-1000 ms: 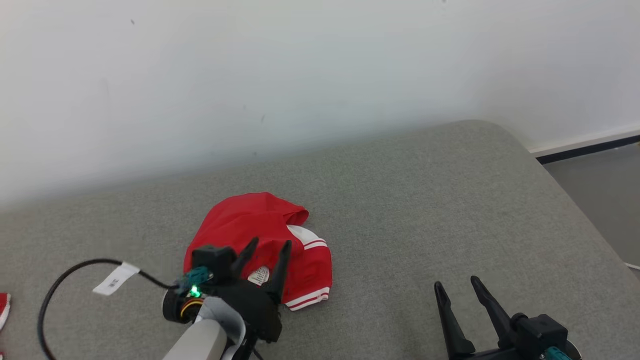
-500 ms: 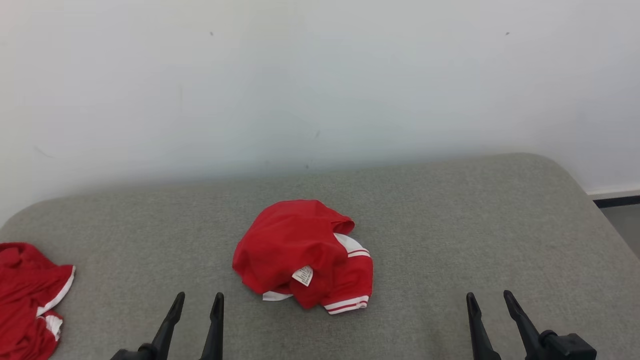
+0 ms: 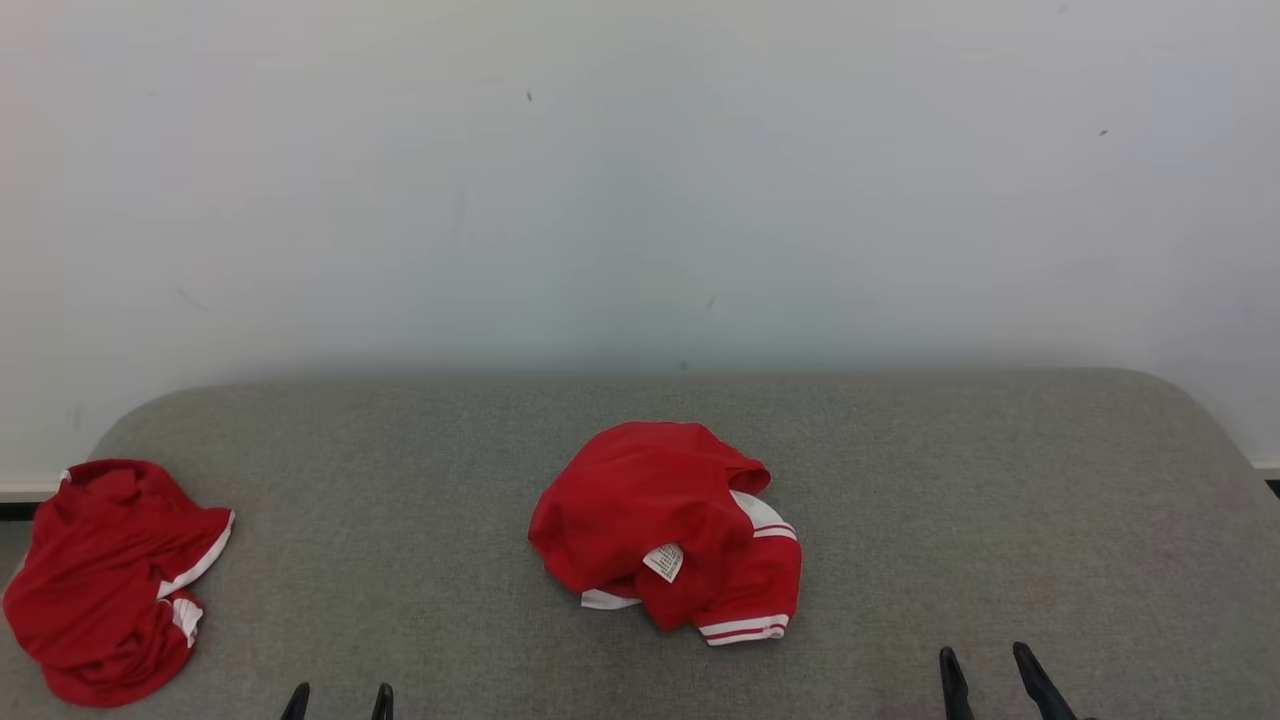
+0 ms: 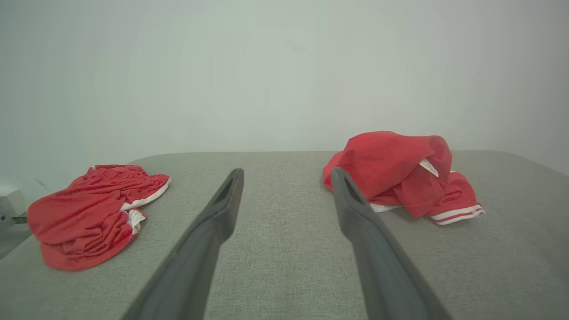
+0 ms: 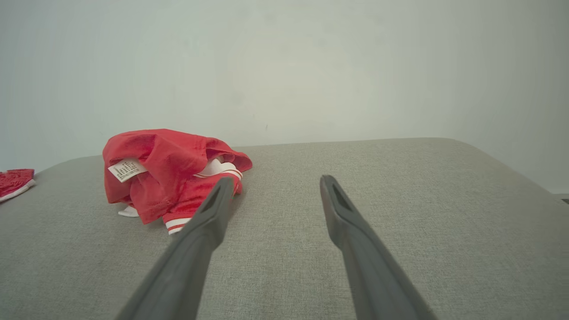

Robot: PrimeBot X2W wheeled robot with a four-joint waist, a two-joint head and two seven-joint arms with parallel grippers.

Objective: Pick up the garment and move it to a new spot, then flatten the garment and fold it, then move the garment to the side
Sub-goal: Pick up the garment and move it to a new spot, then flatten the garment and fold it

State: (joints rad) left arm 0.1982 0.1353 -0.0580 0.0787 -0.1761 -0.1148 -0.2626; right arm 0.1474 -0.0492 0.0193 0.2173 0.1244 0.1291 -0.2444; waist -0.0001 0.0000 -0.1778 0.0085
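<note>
Garment: the garment (image 3: 665, 530) is red with white trim and red-striped cuffs. It lies crumpled in a loose heap on the grey mattress (image 3: 1000, 480).
Garment's place: about halfway between the left and right edges of the mattress, nearer the back edge by the wall (image 3: 640, 200) than the front edge.
Tag: a white label (image 3: 663, 561) shows on the front of the heap, facing the robot.
Left gripper: the left gripper (image 3: 340, 692) has its fingers spread wide with nothing between them. Its tips are at the front edge, left of the heap and clear of the cloth.
Right gripper: the right gripper (image 3: 985, 655) is also spread wide and carries nothing. It is at the front edge, well to the right of the heap.
Second garment: the second garment (image 3: 110, 575), also red with white trim, lies bunched at the left edge of the mattress, well apart from the first.
Contact: neither gripper touches any cloth.
</note>
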